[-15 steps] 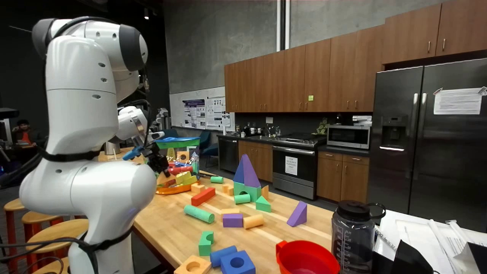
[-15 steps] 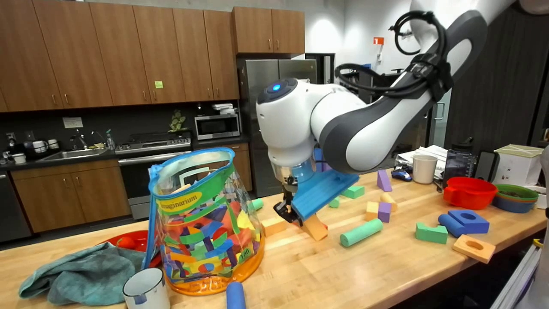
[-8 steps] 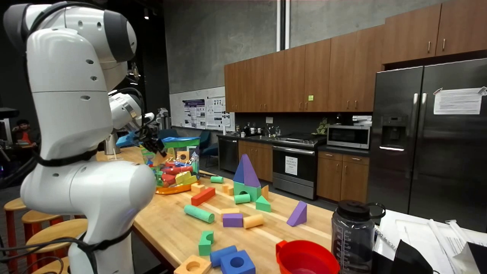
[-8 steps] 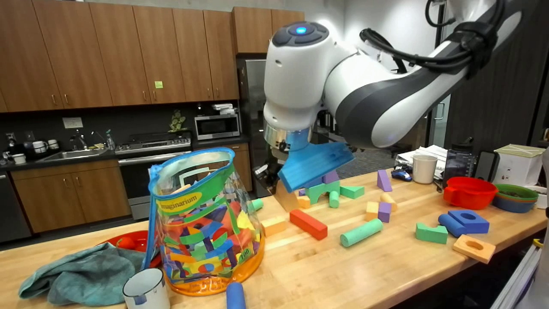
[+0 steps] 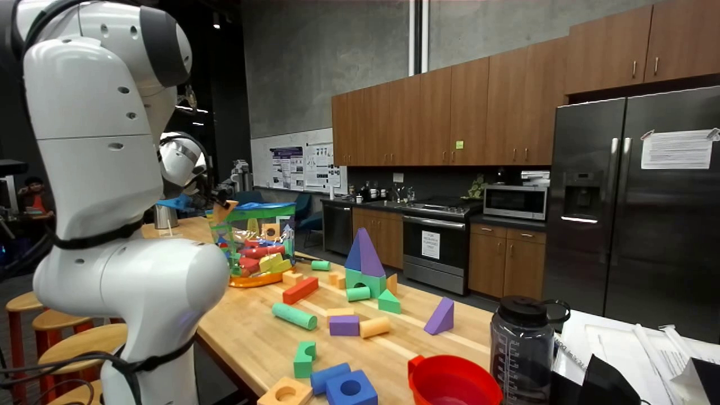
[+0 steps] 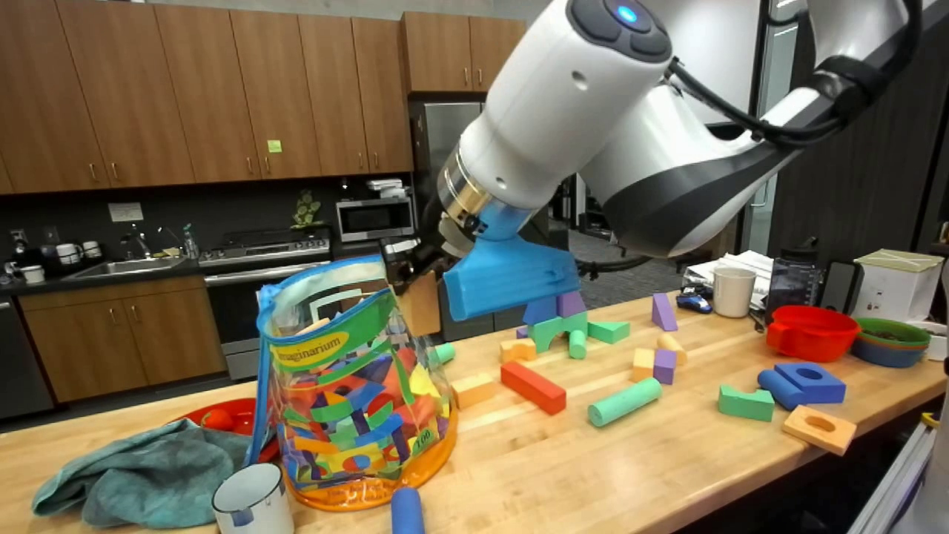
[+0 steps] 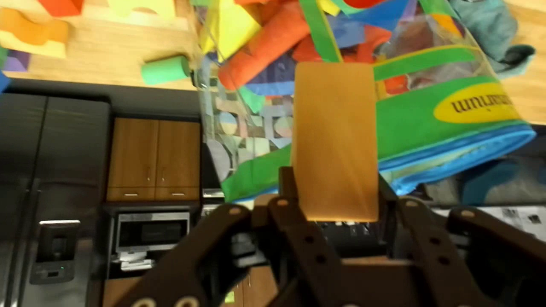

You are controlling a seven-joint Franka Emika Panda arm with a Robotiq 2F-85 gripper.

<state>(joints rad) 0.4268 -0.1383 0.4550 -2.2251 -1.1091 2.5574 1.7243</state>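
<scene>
- Gripper [image 7: 335, 187]: fingers partway open, clamped on an orange block [image 7: 335, 140] that sticks out past the tips, just right of center in the wrist view.
- Block is up off the wood table [image 6: 534, 467], left of center in an exterior view, just right of the mouth of a clear bag [image 6: 371, 320]; can't tell if touching.
- Bag stands left of center, packed with colored blocks [image 6: 389, 430], blue rim, green band, orange base.
- Table runs across the lower half of that frame, pale striped wood.
- On it: red bar [image 6: 532, 387] mid-frame; green cylinder [image 6: 624, 402] right of it; green arch [image 6: 547, 328] behind, blue and purple pieces [image 6: 571, 305] stacked on top.
- Right side: red bowl [image 6: 827, 345], white mug [image 6: 734, 293] to its left, blue holed block [image 6: 827, 384] below.
- Lower left: teal cloth [image 6: 141, 478], enamel mug [image 6: 259, 508] beside it.
- Room is a kitchen: wood cabinets [image 6: 222, 89] upper left, stove [image 6: 252, 304] beneath, microwave [image 6: 376, 219] right of that.
- In an exterior view: dark fridge [image 5: 585, 242] at right, paper [image 5: 676, 151] taped on; concrete wall [image 5: 326, 67] upper center; whiteboard [image 5: 261, 160] with posters [image 5: 288, 166] left of center; stools [image 5: 87, 340] lower left.
</scene>
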